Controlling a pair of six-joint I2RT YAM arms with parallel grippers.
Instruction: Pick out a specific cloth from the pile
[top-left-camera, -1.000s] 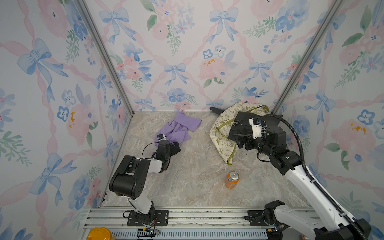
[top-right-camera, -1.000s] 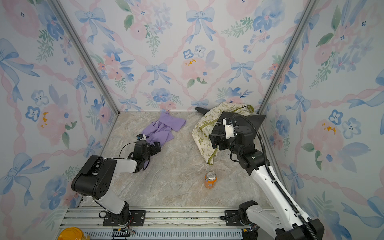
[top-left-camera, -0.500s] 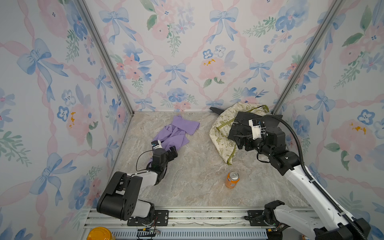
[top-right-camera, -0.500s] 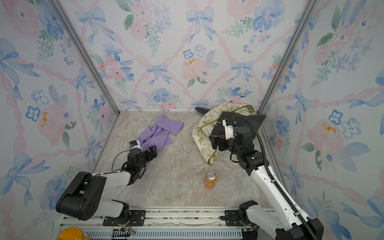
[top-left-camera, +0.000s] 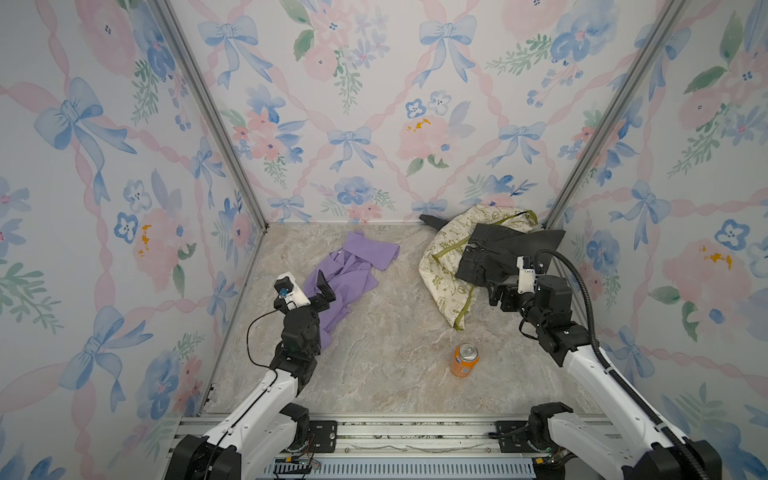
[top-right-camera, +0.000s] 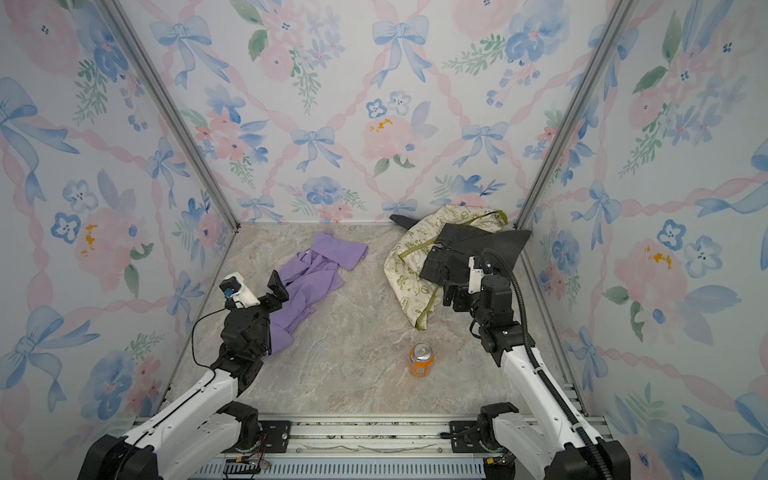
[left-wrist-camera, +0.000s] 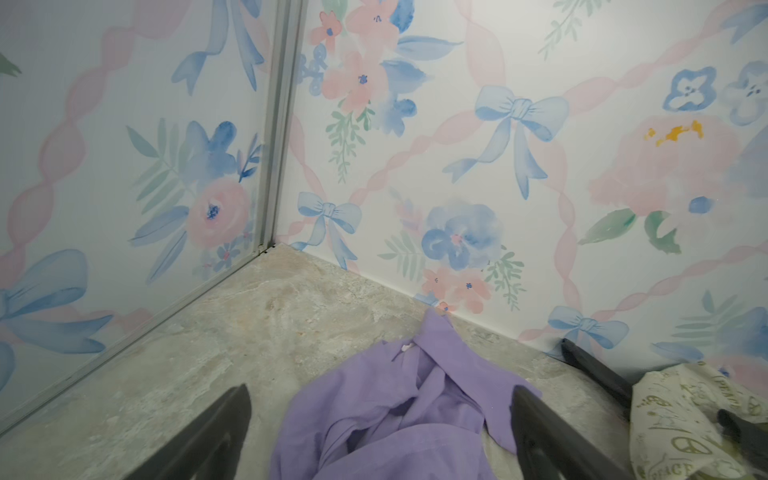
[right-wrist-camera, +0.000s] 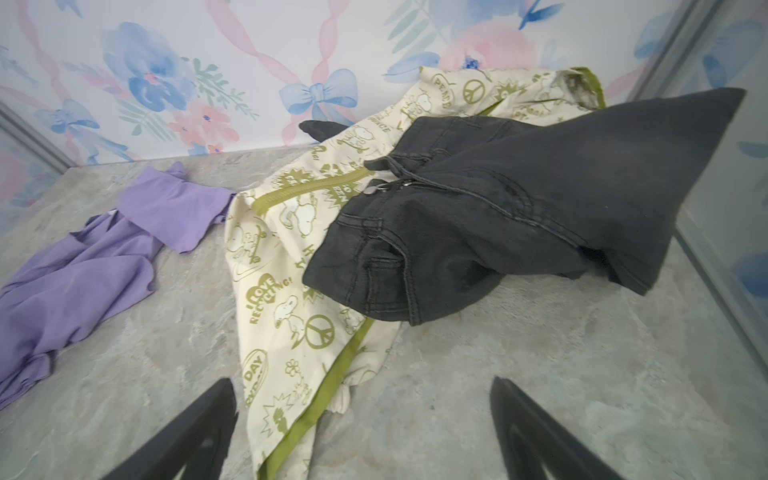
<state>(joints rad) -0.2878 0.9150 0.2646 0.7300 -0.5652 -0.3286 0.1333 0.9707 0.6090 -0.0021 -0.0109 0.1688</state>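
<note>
The cloth (top-left-camera: 349, 274) (top-right-camera: 316, 274) is a lavender garment lying loose on the marble floor, left of centre and apart from the pile. My left gripper (top-left-camera: 324, 289) (top-right-camera: 277, 291) hovers open over its near end. In the left wrist view the cloth (left-wrist-camera: 399, 415) lies between the spread jaws of the left gripper (left-wrist-camera: 380, 415), and nothing is clamped. The pile (top-left-camera: 440, 266) (top-right-camera: 403, 270) sits in the back right corner, dark grey denim (right-wrist-camera: 498, 208) lying on a cream green-printed cloth (right-wrist-camera: 282, 291). My right gripper (top-left-camera: 494, 291) (right-wrist-camera: 361, 386) is open just in front of the pile, holding nothing.
An orange drink can (top-left-camera: 464, 359) (top-right-camera: 421, 359) stands upright on the floor near the front, between the arms. Flowered walls close in the left, back and right sides. A metal rail (top-left-camera: 415, 432) runs along the front edge.
My left arm has drawn back toward the front and risen, its gripper open throughout. The lavender cloth now lies stretched further toward the front left. The right arm has lowered and shifted a little.
</note>
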